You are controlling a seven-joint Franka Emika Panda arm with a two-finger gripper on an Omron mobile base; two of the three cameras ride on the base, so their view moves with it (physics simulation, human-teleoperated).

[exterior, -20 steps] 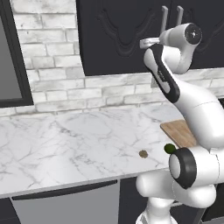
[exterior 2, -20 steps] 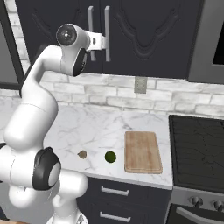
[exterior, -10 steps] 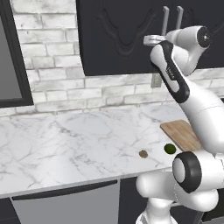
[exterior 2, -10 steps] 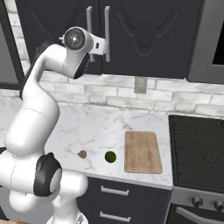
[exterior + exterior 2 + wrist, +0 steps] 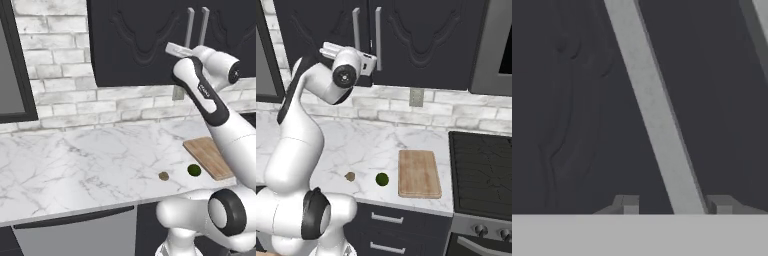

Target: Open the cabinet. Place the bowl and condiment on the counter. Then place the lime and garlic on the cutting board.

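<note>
- Since the earlier frames, the arm had drawn back and down, pulling the left cabinet (image 5: 145, 40) door slightly open; on the counter nothing had shifted.
- Its jaws stood partly apart, one fingertip (image 5: 628, 204) on each side of a silver bar handle (image 5: 654, 112); the bar ran slantwise between them, nearer the right tip, and whether they pinched it could not be told.
- Just beyond the tips lay the carved black door panel, slightly ajar.
- A second bar handle (image 5: 759, 20) ran beside the first, off to the jaws' right.
- Well below the jaws, on the marble counter (image 5: 371, 145), the garlic (image 5: 349, 176) and the lime (image 5: 382, 179) sat near each other, apart.
- Beside the lime lay the cutting board (image 5: 418, 172), bare.
</note>
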